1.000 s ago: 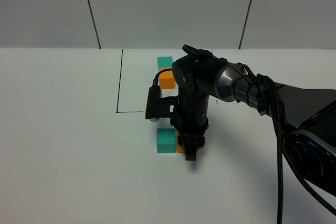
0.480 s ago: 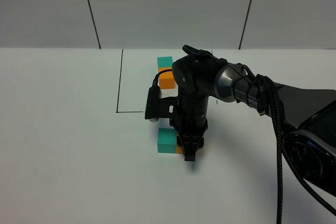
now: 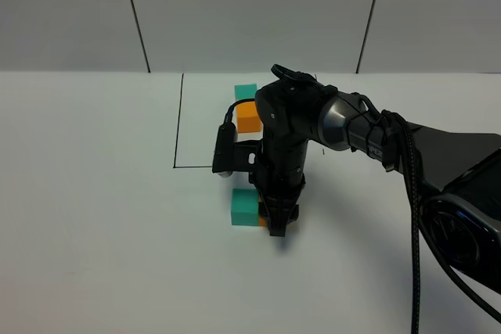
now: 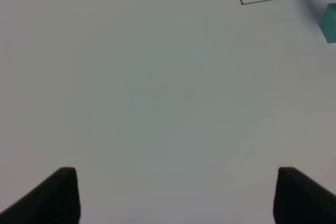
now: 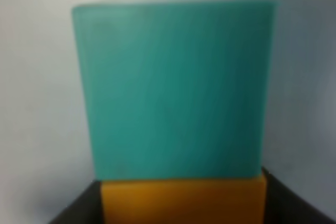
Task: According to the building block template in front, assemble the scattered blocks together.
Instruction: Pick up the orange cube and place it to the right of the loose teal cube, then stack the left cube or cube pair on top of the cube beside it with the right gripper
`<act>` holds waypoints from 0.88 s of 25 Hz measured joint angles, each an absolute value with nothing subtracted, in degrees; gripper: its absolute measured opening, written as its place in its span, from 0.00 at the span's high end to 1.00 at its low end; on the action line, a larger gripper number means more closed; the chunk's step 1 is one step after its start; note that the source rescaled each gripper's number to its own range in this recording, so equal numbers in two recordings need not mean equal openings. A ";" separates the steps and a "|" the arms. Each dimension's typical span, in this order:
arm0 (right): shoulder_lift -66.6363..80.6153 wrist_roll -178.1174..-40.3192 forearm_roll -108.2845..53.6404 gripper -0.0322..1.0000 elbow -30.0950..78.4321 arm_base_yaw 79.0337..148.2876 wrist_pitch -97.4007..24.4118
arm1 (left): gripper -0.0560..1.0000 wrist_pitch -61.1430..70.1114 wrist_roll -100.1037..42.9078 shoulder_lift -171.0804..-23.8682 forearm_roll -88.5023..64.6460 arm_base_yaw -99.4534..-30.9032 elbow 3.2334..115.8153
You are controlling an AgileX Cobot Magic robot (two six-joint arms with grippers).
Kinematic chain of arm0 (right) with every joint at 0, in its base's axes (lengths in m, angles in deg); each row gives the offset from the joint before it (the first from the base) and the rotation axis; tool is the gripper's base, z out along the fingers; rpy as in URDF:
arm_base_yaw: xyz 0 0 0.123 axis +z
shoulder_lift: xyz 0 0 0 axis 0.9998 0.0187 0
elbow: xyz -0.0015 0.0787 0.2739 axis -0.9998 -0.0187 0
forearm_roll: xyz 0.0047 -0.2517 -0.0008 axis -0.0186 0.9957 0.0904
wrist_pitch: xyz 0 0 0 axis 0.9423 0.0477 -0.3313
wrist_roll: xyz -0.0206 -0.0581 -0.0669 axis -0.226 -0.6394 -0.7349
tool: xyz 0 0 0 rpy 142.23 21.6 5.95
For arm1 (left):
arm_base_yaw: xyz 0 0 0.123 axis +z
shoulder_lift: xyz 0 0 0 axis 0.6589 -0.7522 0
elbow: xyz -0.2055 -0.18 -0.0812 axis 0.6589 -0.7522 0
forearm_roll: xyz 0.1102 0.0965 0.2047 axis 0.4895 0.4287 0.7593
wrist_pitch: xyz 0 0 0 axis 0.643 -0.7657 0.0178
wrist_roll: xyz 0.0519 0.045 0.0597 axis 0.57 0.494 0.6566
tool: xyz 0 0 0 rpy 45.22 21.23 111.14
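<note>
The building block template, a small teal cube joined to an orange cube, sits inside the thin black-line rectangle. The loose teal cube lies on the table in front of the rectangle. My right gripper points down right beside it and is shut on the loose orange cube, of which only a sliver shows. In the right wrist view the orange cube sits between the dark fingers, pressed against the teal cube. My left gripper is open and empty over bare table.
The white table stretches to both sides. The right arm with its cable reaches in from the right. In the left wrist view the rectangle's corner and the teal cube's edge show far off.
My right gripper has shifted slightly left and back with the orange cube, nudging the loose teal cube a little left. The template has not moved.
</note>
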State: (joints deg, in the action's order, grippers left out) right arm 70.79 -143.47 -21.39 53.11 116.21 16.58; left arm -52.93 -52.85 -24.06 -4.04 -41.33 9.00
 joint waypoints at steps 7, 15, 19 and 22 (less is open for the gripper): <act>68.48 -143.42 -19.12 0.00 53.23 116.21 17.12 | 0.34 -52.93 -52.85 -24.06 -4.04 -41.33 9.00; 57.93 -127.54 -19.43 0.00 53.29 116.21 22.20 | 0.34 -52.93 -52.85 -24.06 -4.04 -41.33 9.00; 52.22 -109.13 -19.43 0.00 53.34 115.29 23.66 | 0.34 -52.93 -52.85 -24.06 -4.04 -41.33 9.00; 48.43 -95.14 -20.24 0.00 53.27 112.56 23.77 | 0.34 -52.93 -52.85 -24.06 -4.04 -41.33 9.00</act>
State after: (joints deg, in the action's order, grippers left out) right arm 48.43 -95.14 -20.24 53.27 112.56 23.77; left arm -52.93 -52.85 -24.06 -4.04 -41.33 9.00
